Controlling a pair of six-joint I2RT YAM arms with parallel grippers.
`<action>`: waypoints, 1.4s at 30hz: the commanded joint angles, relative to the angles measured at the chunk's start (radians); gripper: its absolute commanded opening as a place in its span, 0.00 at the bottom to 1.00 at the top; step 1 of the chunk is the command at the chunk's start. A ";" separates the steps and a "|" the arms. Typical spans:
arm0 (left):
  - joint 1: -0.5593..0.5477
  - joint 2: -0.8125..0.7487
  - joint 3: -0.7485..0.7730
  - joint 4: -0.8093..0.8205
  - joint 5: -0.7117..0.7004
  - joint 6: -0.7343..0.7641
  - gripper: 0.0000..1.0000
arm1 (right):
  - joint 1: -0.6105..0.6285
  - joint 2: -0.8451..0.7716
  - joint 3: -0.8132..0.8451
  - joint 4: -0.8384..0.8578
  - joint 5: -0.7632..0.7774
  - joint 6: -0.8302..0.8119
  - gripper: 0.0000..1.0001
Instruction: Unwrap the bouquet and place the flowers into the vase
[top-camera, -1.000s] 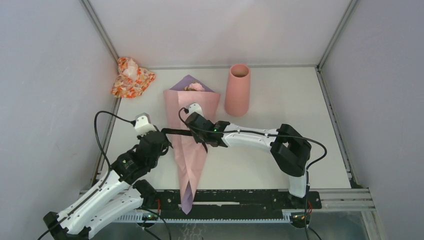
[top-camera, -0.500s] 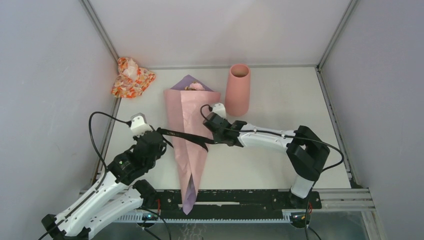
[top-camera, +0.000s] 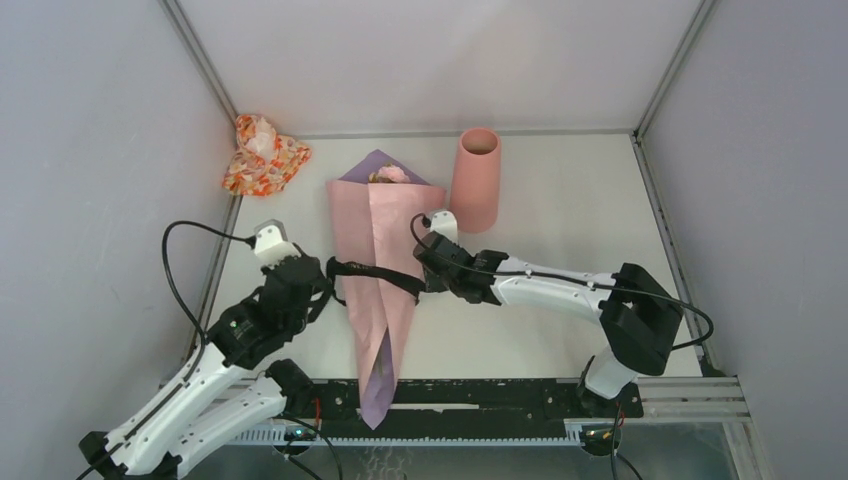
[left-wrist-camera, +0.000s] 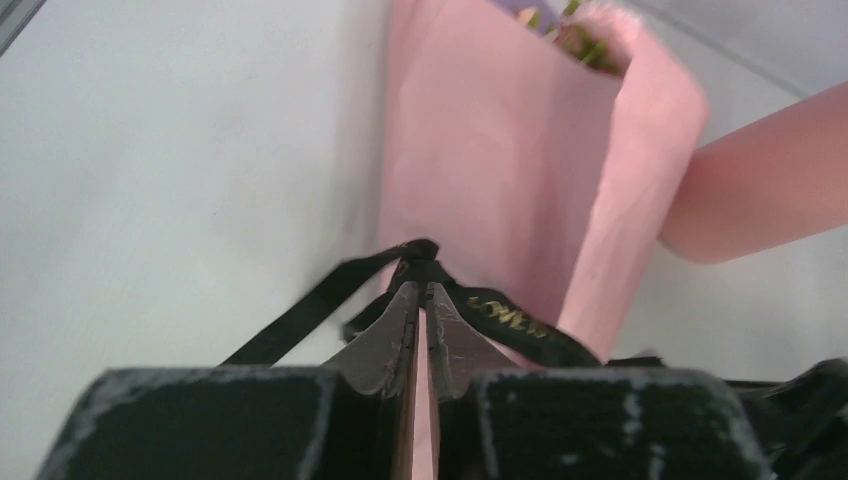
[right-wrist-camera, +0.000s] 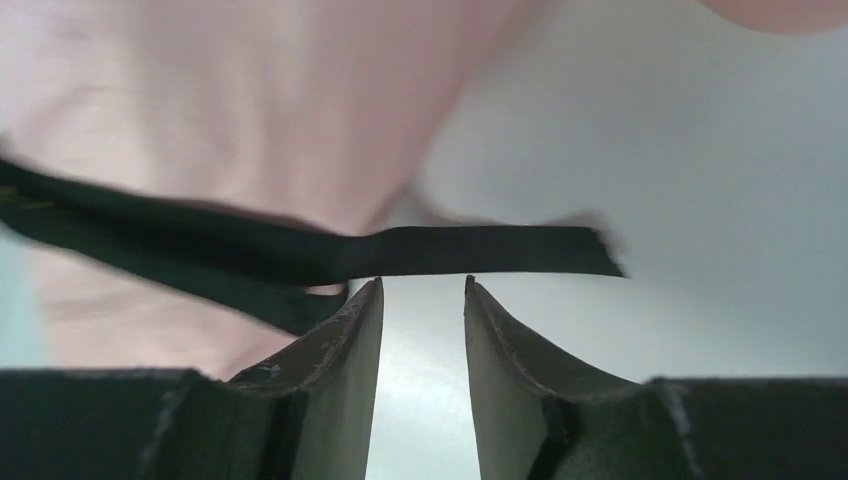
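Bouquet (top-camera: 385, 235) lies flat in the middle of the table (top-camera: 560, 220), its wide end toward the far wall and its narrow tip reaching the near edge between the two arm bases. Pink paper makes the upper layer, and lilac paper shows at the far point and at the tip. Flowers (top-camera: 390, 174) peek out at the wide end only, a pink head and some green, the rest hidden in the paper. Black ribbon (top-camera: 375, 272) crosses the cone about halfway along, running from one gripper to the other and sagging slightly.

Left gripper (top-camera: 326, 272) sits just left of the cone. In the left wrist view its fingers are almost pressed together, with only a thin slit between them. The ribbon is pinched at their tips, and strands lead off from there, one bearing gold lettering. Right gripper (top-camera: 424, 282) sits at the cone's right edge. In the right wrist view its fingers stand apart, and the ribbon's cut end lies just past the tips, across the gap, not gripped.

Vase (top-camera: 475, 185) stands upright to the right of the wide end, close beside the paper; whether they touch I cannot tell. Cloth bundle (top-camera: 262, 155) rests in the far left corner, well apart from the bouquet.
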 joint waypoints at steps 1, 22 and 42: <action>0.008 0.036 0.147 0.088 0.014 0.065 0.11 | 0.045 -0.059 0.017 0.143 -0.068 -0.036 0.45; 0.007 0.054 0.066 0.019 0.045 -0.041 0.26 | 0.128 0.047 0.147 0.146 -0.146 -0.120 0.50; 0.008 0.046 0.006 0.017 0.064 -0.075 0.27 | 0.100 0.173 0.147 0.117 -0.049 -0.137 0.51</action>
